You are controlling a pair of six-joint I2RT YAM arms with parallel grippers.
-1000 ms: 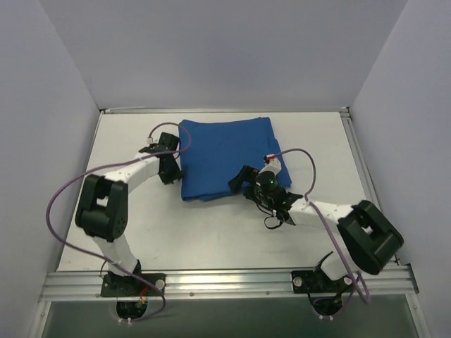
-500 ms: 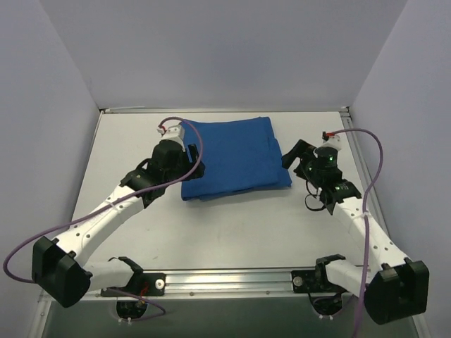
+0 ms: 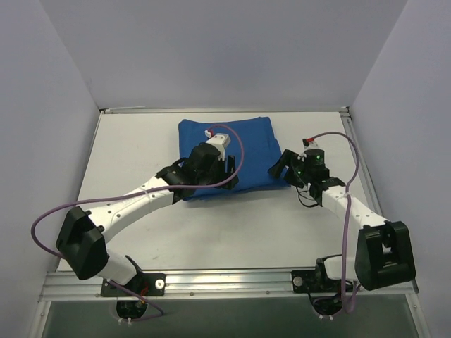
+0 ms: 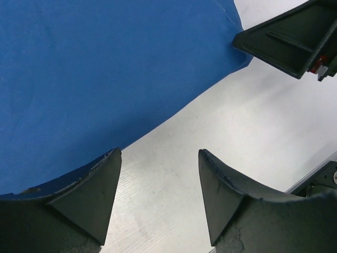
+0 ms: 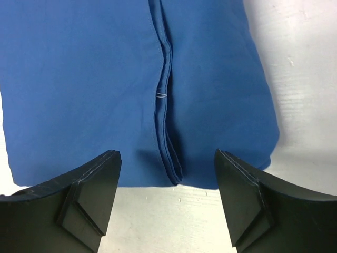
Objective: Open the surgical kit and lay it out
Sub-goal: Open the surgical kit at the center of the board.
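Toward the far side of the table (image 3: 127,141), the blue cloth wrap (image 3: 254,141) lies folded shut, nothing laid out; I hold the left gripper (image 4: 158,155) and right gripper (image 5: 166,155) wide and empty at its near edge, unwrapping seemingly not begun.

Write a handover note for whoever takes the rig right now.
Left hand: open, empty, over the near edge of the wrap.
Right hand: open, empty, at the wrap's near right corner, its fingers either side of a seam.
Wrap: folded shut, flat on the table, far middle. Tray and instruments not in view.
Done: nothing unfolded yet.
Left: grasp a flap, open the wrap, lay out the contents.
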